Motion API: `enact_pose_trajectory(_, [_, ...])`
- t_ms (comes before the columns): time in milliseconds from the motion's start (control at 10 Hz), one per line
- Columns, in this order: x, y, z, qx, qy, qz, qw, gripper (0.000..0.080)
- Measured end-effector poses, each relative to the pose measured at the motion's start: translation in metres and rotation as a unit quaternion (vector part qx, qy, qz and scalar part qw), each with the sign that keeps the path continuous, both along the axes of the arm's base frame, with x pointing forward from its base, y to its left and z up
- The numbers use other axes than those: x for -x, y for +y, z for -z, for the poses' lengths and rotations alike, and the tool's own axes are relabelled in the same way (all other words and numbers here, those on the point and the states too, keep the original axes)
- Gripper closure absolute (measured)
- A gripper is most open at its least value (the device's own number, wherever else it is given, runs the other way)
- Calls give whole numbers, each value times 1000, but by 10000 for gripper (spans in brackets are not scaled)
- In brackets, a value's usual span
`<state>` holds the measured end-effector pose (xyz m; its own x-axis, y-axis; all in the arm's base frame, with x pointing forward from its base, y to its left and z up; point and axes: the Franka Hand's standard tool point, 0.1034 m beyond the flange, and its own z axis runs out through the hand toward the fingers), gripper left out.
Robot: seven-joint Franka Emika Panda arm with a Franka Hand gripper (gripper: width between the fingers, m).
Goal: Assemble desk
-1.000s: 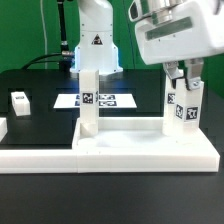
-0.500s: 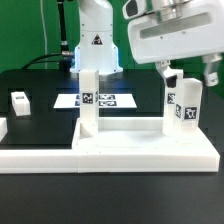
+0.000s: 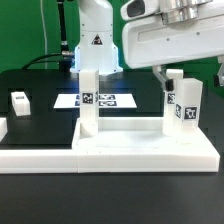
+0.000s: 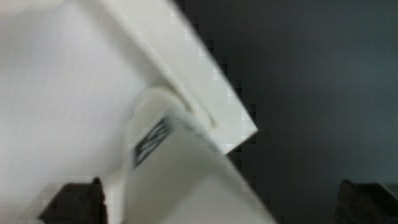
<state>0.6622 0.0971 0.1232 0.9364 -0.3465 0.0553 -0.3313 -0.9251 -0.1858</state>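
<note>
The jaws stand wide open and hold nothing. One dark fingertip hangs on the exterior view's left of the leg at the jaws. The other is near that view's right edge, with a clear gap between each fingertip and the leg. The arm's bulky white wrist housing fills the space above this leg and hides whatever lies behind it.

The leg at the jaws stands upright on the tabletop near its corner on the exterior view's right, with its black-and-white tag facing the camera. Two other upright legs, also tagged, stand on the tabletop, one at its corner on the exterior view's left and one just behind the leg at the jaws. The left leg and the leg at the jaws are well apart, with a low raised rim running between them.

The tabletop lies flat on the black bench, at the front of the scene. Just beside it on the exterior view's left runs the low white rail; whether the two touch I cannot tell.

A loose leg lies on the bench well away on the exterior view's left. The marker board lies flat behind the upright legs, in front of the arm's base.

The wrist view is blurred. A white tagged part fills its lower middle, and the dark fingertips show at two corners, spread far apart.
</note>
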Motion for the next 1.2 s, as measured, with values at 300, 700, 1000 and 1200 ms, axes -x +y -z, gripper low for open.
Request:
enact_pose_trajectory(300, [1, 6, 12, 48, -5, -170, 984, 150])
enact_pose_trajectory(700, [1, 7, 11, 33, 5, -87, 996, 399])
enact_pose_trajectory(1000, [1, 1, 13, 28, 16, -12, 999, 497])
enact_pose_trajectory(1200, [6, 1, 14, -6, 30, 169, 985, 498])
